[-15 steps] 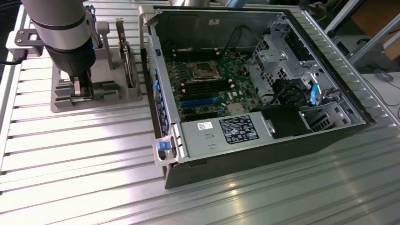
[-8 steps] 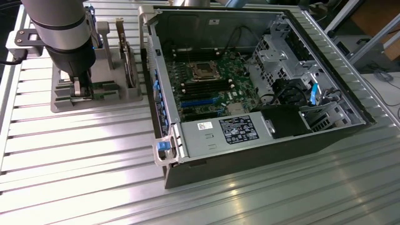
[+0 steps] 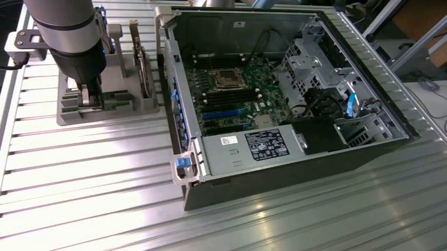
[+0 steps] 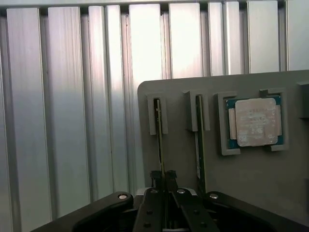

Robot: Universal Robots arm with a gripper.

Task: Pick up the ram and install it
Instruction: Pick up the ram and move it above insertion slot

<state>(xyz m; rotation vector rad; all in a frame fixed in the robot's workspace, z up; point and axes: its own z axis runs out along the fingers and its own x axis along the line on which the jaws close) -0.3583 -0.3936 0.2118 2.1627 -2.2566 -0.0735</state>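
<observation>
The ram [image 4: 158, 135] is a thin green stick seen edge-on, standing in a slot of the grey holder [image 4: 174, 96]. My gripper [image 4: 162, 176] is lowered onto its middle, with the two black fingertips [image 4: 155, 177] pressed close on either side of the stick. A second stick [image 4: 198, 140] stands in the neighbouring slot. In the exterior view the gripper [image 3: 89, 102] reaches down into the holder [image 3: 133, 112] at the exterior view's left. The open computer case [image 3: 279, 94] lies to the right, with dark ram slots [image 3: 227, 97] on its motherboard.
A square silver processor [image 4: 254, 121] rests in a pocket of the holder beside the sticks. An upright expansion card [image 3: 143, 68] stands in the holder close to the arm. The case wall [image 3: 171, 89] rises between holder and motherboard. Ribbed aluminium table [image 3: 91, 172] lies in front.
</observation>
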